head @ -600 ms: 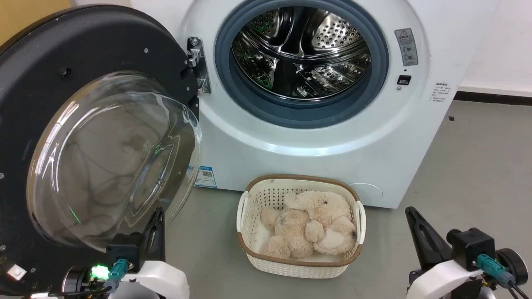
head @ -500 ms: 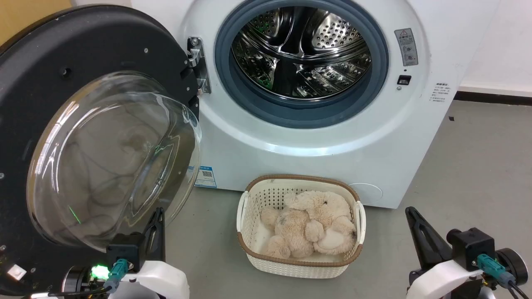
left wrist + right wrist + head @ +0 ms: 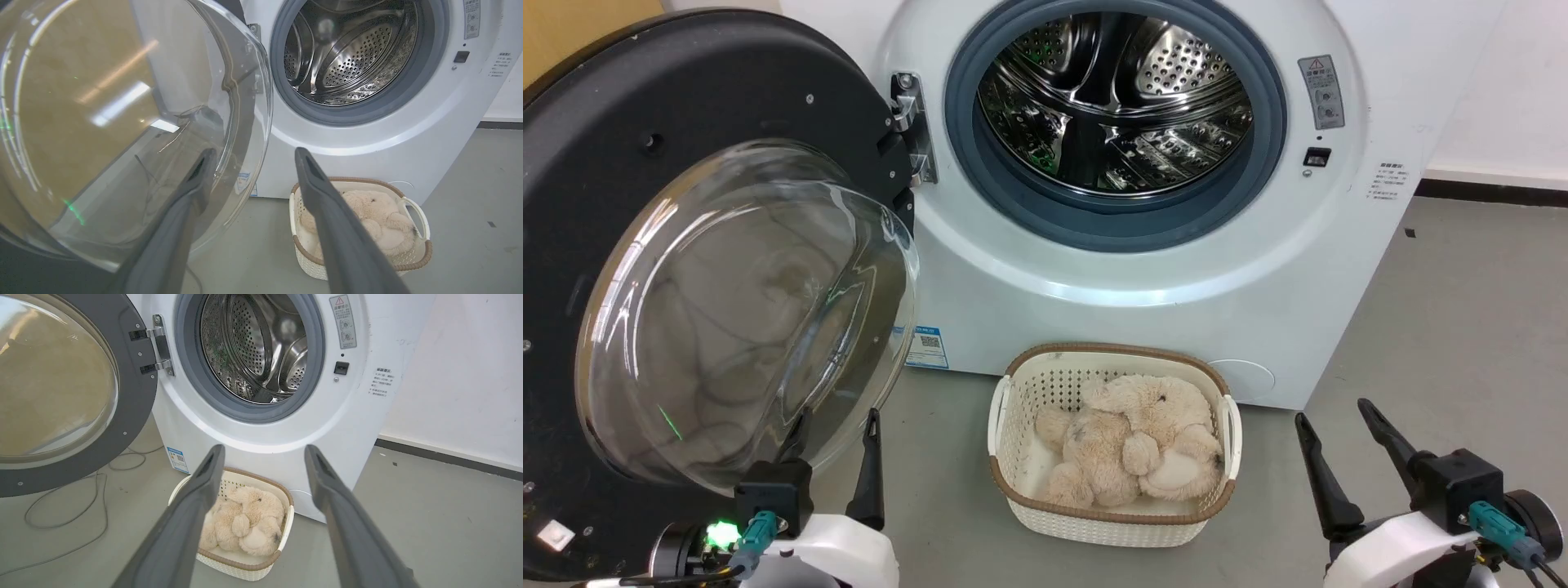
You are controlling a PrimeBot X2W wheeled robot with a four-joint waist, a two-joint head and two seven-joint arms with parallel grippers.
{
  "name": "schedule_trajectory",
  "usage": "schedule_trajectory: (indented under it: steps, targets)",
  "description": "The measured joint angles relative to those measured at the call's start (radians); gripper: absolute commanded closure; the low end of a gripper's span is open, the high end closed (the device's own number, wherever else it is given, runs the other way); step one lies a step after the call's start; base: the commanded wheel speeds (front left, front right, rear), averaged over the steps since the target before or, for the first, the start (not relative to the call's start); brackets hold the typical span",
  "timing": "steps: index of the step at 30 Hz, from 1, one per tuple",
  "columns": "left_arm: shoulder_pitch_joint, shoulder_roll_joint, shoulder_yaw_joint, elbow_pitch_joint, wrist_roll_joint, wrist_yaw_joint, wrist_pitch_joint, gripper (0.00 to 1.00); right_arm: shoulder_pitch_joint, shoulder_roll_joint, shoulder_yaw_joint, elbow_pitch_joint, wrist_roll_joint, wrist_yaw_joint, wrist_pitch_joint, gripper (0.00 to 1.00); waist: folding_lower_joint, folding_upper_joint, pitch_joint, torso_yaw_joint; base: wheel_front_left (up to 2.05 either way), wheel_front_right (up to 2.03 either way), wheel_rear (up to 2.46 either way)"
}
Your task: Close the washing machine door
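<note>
Laundry room: the washing machine door [image 3: 735, 310] hangs fully open on its hinge [image 3: 911, 122], left of the washing machine [image 3: 1143, 278] and its steel drum [image 3: 1111, 98]. In front of the machine, left fingers [image 3: 870, 474] and right fingers [image 3: 1327, 482] stand spread wide, holding nothing.

The left gripper [image 3: 840, 418] is opening: its two fingers, pressed together a moment ago, are now standing well apart, the outer one showing through the glass bowl of the washing machine door [image 3: 686, 90] just ahead of it. The right gripper [image 3: 1331, 411] is spreading its fingers likewise.
</note>
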Motion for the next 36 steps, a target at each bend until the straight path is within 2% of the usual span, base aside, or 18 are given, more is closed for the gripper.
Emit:
schedule_trajectory:
  steps: [22, 36]
  targets:
    - [0.001, 0.0, -0.01, 0.0, -0.036, 0.01, -0.044, 0.0, 0.005, 0.0, -0.003, -0.005, 0.046, 0.0, -0.045, 0.0, 0.0, 0.0, -0.002, 0.043, 0.0, 0.0, 0.0]
    - [0.005, 0.0, -0.012, -0.003, -0.047, 0.019, -0.077, 0.0, 0.017, 0.0, 0.002, -0.004, 0.072, 0.0, -0.077, 0.0, 0.0, 0.0, -0.01, 0.133, 0.0, 0.0, 0.0]
